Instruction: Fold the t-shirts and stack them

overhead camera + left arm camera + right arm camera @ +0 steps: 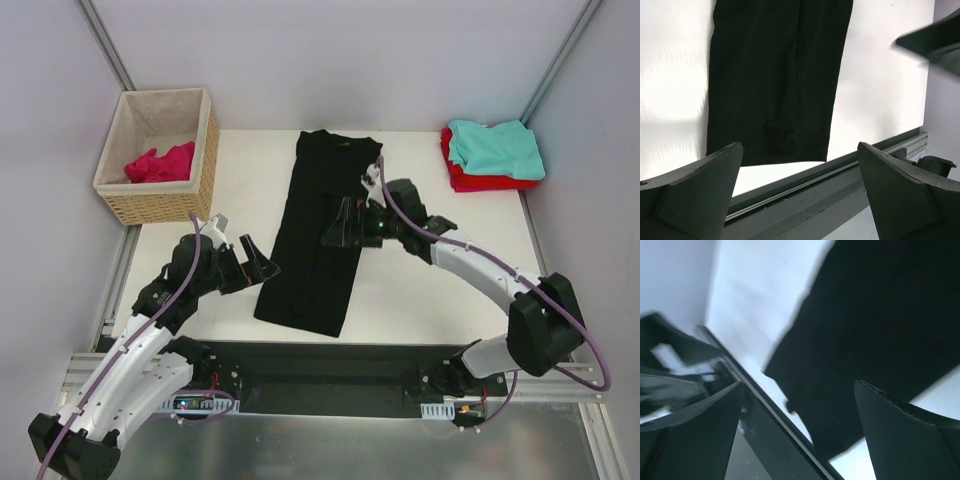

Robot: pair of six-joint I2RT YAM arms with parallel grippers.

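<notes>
A large black t-shirt point(318, 230) lies on the white table, folded lengthwise into a long strip. It fills the upper part of the left wrist view point(775, 75) and the right wrist view point(880, 330). My left gripper point(262, 264) point(800, 200) hovers open just left of the strip's near end, holding nothing. My right gripper point(334, 231) point(800, 435) stands open above the strip's right edge, also empty. A teal t-shirt point(497, 147) lies folded on a folded red t-shirt point(468, 178) at the back right. A magenta-pink t-shirt point(160, 163) is crumpled in the basket.
The wicker basket point(205, 172) with beige lining stands at the back left corner. A black rail point(330, 365) point(805, 187) runs along the table's near edge. Grey walls and metal posts close in the sides and back.
</notes>
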